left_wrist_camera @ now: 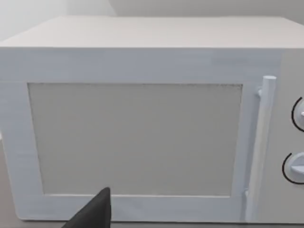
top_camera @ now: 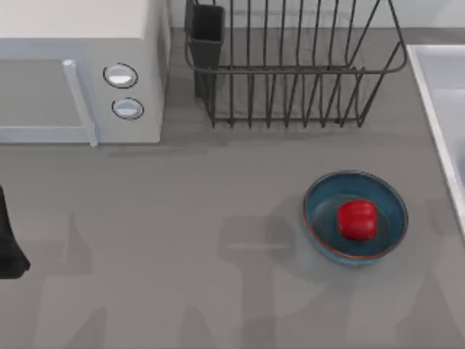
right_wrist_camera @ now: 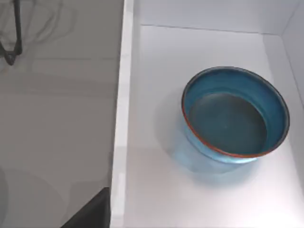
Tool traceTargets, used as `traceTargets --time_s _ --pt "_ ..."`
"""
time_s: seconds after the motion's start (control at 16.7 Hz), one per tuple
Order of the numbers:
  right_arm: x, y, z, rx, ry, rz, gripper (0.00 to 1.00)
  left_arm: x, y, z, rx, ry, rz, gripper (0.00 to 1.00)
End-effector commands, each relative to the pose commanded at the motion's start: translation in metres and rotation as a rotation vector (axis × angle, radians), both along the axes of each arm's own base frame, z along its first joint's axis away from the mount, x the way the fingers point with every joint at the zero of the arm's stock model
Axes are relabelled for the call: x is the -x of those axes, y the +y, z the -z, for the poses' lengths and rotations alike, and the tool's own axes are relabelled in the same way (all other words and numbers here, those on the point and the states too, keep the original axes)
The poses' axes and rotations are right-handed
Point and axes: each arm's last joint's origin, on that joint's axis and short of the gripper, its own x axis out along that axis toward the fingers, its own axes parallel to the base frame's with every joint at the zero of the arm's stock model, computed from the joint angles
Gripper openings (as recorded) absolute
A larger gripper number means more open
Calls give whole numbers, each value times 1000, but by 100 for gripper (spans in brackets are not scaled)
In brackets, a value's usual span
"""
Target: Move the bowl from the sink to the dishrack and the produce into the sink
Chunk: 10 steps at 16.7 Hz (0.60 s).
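Dishrack (top_camera: 290, 73): at table's back, vacant. Sink (right_wrist_camera: 124, 118): at right edge, holding empty blue bowl (right_wrist_camera: 235, 114); right wrist camera looking down on it, finger opening impossible to tell. Approach from above, pinch rim, lift level. Red pepper (top_camera: 357, 219): inside second bowl (top_camera: 320, 218) on table.

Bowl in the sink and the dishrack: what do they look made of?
Bowl in the sink: looks like glazed ceramic, glossy deep blue with a thin rust-brown rim where the glaze seems to thin out; painted metal can't be ruled out. Dishrack: looks like dark coated metal wire, thin upright bars on a bent frame, matte finish.
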Motion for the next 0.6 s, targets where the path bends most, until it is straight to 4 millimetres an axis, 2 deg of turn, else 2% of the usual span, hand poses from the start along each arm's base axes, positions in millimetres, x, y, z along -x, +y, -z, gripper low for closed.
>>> traceTargets --time_s 0.18,0.3,0.42,0.6 --pt "-49 -12 -9 -7 261 3 100 0 0 0 0 0 0 100" --pt "-86 -24 -6 -24 436 5 100 0 0 0 0 0 0 100" --pt "-125 -39 4 -47 598 6 100 0 0 0 0 0 0 100" --pt "-180 -65 29 -87 799 6 100 0 0 0 0 0 0 100"
